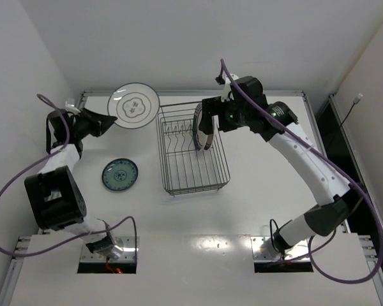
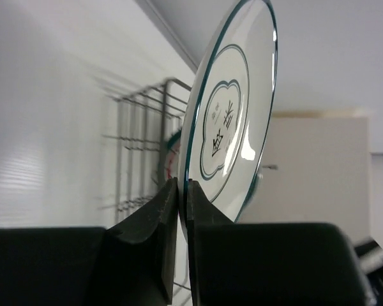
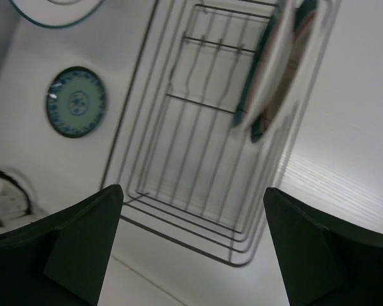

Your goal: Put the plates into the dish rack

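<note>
My left claw (image 1: 112, 119) (image 2: 182, 189) is pressed together on the rim of the whitish plate (image 1: 135, 106) (image 2: 233, 121), one finger on each face. That plate has a thin teal edge line and a dark mark in its centre. I hold it just off the far left corner of the dish rack (image 1: 162, 153) (image 2: 140, 121). My own fingers hide the part of its rim that I pinch. Its far edge is clear of the tabletop (image 1: 268, 210).

My right claw (image 1: 205, 132) (image 3: 191, 204) is spread wide and holds nothing. It hangs over the far right part of the dish rack (image 3: 179, 166), with bare wire floor showing between its fingers.

Two banded plates (image 1: 195, 126) (image 3: 274, 70) stand on edge in that far right part, close together. From above, my right claw covers most of them, leaving their curved rims and part of a white face in view. In the right wrist view they are blurred and cut off at the top, so I cannot read their rims clearly or see which prongs hold them.

The small teal plate (image 1: 120, 174) (image 3: 76, 102) lies flat on the tabletop, well to the left of the dish rack. The rack is only a blur behind the plate in my left wrist view.
</note>
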